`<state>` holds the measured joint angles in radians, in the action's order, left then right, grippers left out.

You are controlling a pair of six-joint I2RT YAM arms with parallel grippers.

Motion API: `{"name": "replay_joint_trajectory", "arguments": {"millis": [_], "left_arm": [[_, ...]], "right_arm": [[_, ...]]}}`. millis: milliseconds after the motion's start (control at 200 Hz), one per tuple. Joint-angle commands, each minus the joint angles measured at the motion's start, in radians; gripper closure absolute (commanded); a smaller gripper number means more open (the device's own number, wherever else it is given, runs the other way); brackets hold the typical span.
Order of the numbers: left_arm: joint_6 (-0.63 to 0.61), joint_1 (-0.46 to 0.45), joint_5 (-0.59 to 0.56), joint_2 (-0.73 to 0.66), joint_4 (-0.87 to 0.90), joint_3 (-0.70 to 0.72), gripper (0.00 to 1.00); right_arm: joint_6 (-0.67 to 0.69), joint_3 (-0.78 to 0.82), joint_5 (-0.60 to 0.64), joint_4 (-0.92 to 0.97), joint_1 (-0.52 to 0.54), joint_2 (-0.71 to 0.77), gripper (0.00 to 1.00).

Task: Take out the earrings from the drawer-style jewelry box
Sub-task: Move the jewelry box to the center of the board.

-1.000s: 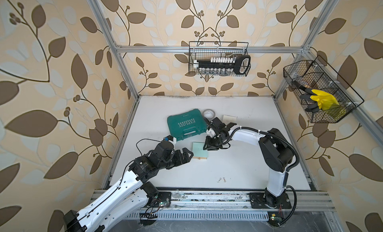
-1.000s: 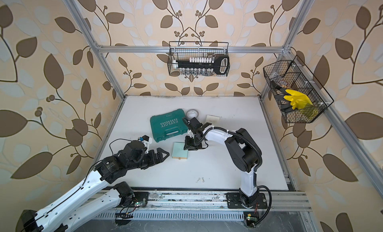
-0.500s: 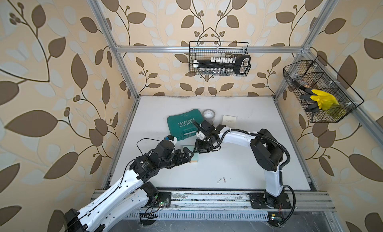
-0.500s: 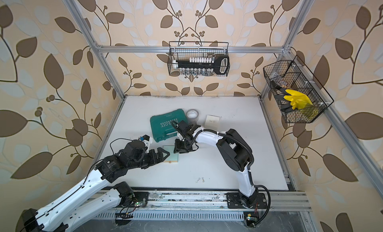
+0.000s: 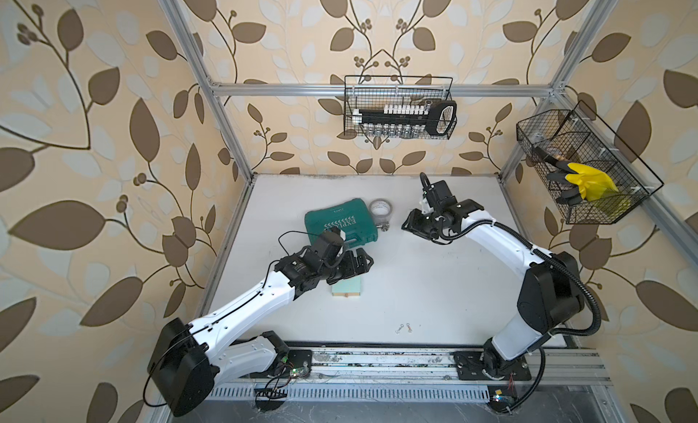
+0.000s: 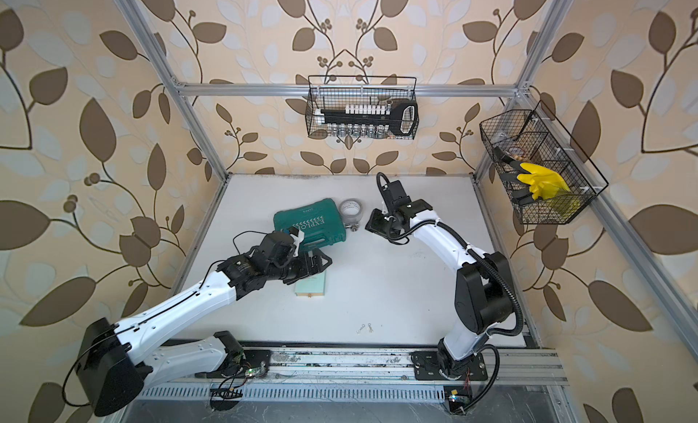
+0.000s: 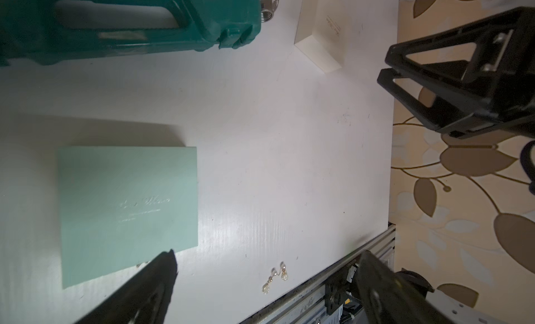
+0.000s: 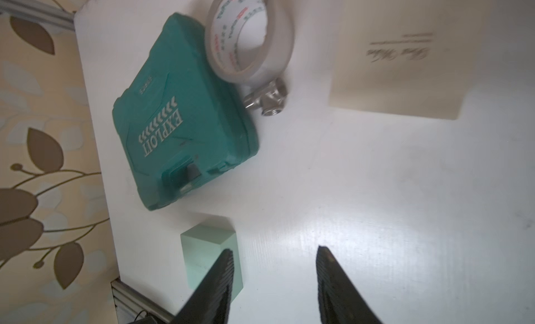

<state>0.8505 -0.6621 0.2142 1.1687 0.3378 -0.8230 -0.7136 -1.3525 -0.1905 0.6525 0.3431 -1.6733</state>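
We see a matte mint square box [image 5: 348, 289]; tiny glinting earrings [image 5: 403, 329] lie near it; left hand [image 5: 364, 266] over it, right hand [image 5: 409, 224] well apart, both released.

Both top views are bright and sharp, bowed at the edges. Wrist views look dimmer and blurred, with glare on the table [image 8: 333, 230].

I have a white table [image 5: 434, 296] filling the lower middle of both top views. Left of centre lies a teal tool case [image 5: 340, 222], with a tape roll [image 5: 380, 209] against its upper right corner and a metal fitting [image 5: 384, 227] just beside the tape. Below the case sits a mint-green box [image 5: 349, 289], flat. A pair of earrings [image 5: 403, 328] lies near the bottom edge, well apart from it. My right wrist camera picks up a cream box [image 8: 405, 62] near the tape.
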Motion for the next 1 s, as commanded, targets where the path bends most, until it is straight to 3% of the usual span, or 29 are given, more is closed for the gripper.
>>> {"name": "replay_joint_trajectory", "arguments": {"millis": [0, 205, 430, 680, 995], "left_arm": [[-0.014, -0.007, 0.056, 0.082, -0.134, -0.069, 0.01], [-0.003, -0.007, 0.093, 0.248, -0.216, -0.158, 0.01], [0.012, -0.008, 0.087, 0.386, -0.262, -0.231, 0.02], [0.023, -0.007, 0.062, 0.438, -0.253, -0.273, 0.02], [0.012, 0.007, 0.05, 0.445, -0.193, -0.3, 0.01]], "right_arm": [[0.008, -0.01, 0.07, 0.065, -0.07, -0.029, 0.51], [0.008, -0.125, 0.074, 0.067, -0.186, -0.164, 0.49], [0.087, -0.326, 0.047, 0.095, -0.228, -0.337, 0.46], [0.239, -0.485, -0.006, 0.092, -0.227, -0.479, 0.37], [0.277, -0.653, -0.054, 0.135, -0.193, -0.632, 0.34]]}}
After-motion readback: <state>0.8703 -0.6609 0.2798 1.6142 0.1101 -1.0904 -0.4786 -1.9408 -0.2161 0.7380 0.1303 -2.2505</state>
